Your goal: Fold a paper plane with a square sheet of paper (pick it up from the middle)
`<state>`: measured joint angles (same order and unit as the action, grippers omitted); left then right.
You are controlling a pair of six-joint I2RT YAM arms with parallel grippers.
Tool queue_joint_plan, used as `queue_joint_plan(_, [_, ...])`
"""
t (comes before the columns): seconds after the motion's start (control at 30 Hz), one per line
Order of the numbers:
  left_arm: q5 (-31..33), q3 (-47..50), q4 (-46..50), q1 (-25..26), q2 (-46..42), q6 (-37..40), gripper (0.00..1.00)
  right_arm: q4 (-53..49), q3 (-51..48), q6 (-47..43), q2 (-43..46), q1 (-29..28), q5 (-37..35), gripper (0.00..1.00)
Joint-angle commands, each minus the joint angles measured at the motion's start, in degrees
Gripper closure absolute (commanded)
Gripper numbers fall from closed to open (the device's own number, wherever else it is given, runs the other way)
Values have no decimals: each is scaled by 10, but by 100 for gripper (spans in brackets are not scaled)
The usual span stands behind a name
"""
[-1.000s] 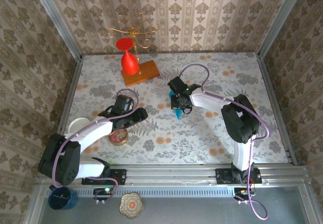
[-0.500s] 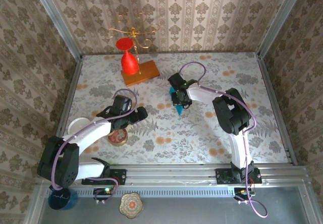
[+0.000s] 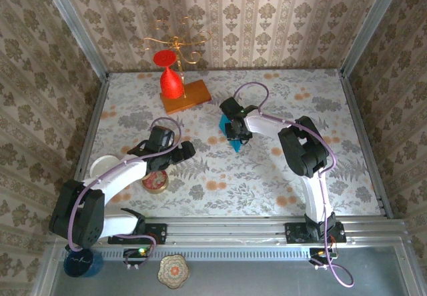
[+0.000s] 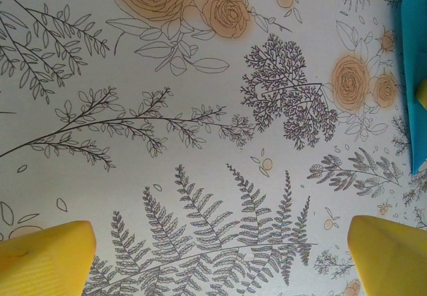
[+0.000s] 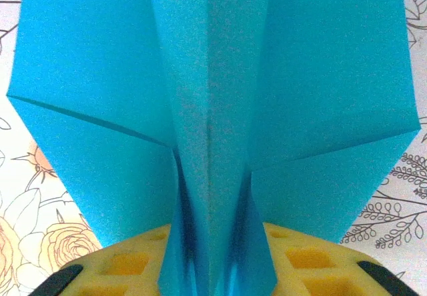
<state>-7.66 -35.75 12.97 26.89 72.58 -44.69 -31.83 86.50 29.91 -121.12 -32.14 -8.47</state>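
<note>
Red glass (image 3: 171, 83) stands apart from the paper plane (image 3: 235, 144).

The paper plane (image 5: 213, 96) is plain teal-blue, standing at the yellow, square-pitted pads (image 5: 127, 266) of the right claw (image 3: 235, 136). Under the left claw (image 4: 217, 263) (its fingers (image 4: 47, 259) yellow too) the desk (image 4: 200, 76) is white, printed with orange roses and dark line-drawn ferns.

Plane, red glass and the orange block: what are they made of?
Plane: thin paper, matte teal with a fine grain. The sharp creases and folded flaps show it.
Glass: smooth, solid red. It could be glass or plastic, and it is too far off to be sure.
Block: probably wood, plain orange-brown with flat faces. No grain can be made out at this size.
</note>
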Motion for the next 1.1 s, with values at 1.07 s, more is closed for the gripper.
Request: queue_joint_plan(1.07, [54, -86, 78, -53, -57, 72, 0, -36, -31, 21, 198, 23, -25, 39])
